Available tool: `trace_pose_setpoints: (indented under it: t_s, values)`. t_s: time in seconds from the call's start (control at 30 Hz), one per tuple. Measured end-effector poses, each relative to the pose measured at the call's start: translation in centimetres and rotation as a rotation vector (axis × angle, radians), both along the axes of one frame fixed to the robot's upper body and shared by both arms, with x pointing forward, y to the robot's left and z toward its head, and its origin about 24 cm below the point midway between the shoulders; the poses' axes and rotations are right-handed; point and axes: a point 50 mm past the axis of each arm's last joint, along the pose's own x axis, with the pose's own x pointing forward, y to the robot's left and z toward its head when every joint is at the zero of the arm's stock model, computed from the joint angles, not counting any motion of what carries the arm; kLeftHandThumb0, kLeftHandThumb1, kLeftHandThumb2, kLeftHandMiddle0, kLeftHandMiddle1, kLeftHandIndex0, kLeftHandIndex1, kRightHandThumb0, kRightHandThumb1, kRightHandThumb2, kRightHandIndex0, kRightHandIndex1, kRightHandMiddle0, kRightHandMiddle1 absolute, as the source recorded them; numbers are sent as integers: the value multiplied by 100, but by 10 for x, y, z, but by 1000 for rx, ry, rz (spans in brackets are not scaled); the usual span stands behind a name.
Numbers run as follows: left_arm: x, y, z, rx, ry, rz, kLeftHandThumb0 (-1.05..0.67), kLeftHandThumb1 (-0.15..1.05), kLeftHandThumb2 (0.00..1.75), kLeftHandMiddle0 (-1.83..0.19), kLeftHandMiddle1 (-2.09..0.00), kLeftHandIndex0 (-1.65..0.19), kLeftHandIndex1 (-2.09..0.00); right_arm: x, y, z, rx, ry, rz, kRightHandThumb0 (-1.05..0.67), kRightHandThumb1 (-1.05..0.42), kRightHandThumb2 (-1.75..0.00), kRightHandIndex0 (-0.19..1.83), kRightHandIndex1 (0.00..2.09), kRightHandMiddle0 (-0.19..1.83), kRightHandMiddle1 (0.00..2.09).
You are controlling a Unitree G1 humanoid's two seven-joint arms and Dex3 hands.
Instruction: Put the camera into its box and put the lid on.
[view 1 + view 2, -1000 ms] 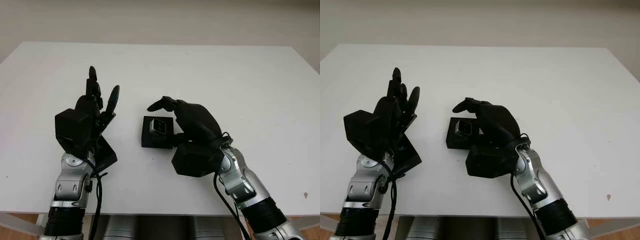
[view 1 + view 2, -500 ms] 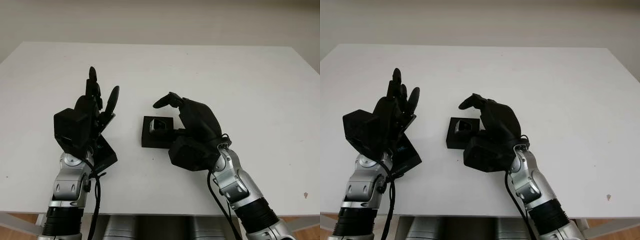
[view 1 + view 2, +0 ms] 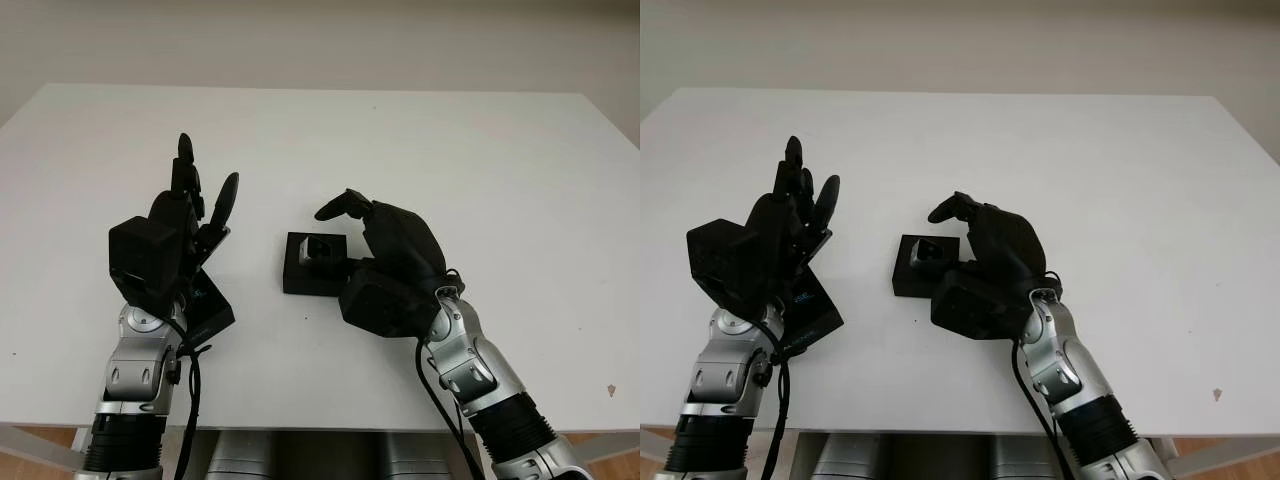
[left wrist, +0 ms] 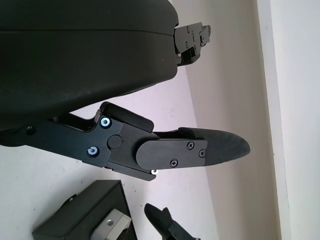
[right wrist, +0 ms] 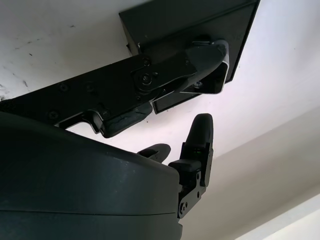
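- Your scene sits on a broad white rectangular table (image 3: 480,150), with the small black square box (image 3: 300,272) near its middle as your landmark.
- Your right hand (image 3: 385,245), a black three-finger hand on a silver forearm, hangs just to the right of the box and partly over its right edge. It holds nothing; its fingers (image 3: 340,205) are curled forward in the air above the box's far right corner.
- Your left hand (image 3: 185,225), the matching black hand, stands raised to the left of the box, well apart from it. It is open, grasping nothing, fingertips pointing toward the far side of the table.
- A flat black lid (image 3: 210,308) lies on the table to the left of the box and nearer you, partly hidden beneath the left hand's wrist.
- The small silver-and-black camera (image 3: 320,248) sits inside the box, toward its far side, its pale face turned upward; the left wrist view shows its (image 4: 114,224) light metal top within the dark box wall (image 4: 75,217).
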Motion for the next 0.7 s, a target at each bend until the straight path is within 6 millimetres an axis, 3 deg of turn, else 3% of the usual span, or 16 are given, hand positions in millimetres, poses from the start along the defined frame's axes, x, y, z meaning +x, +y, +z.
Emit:
trace_pose_setpoints:
  t_s: [0.7]
  values:
    - [0,0,-1,-19,7,-10,-77,105,41,19,0,19,0,-5,-3,-3,-20,38,23,-65,-88,-5,35,18,36,93]
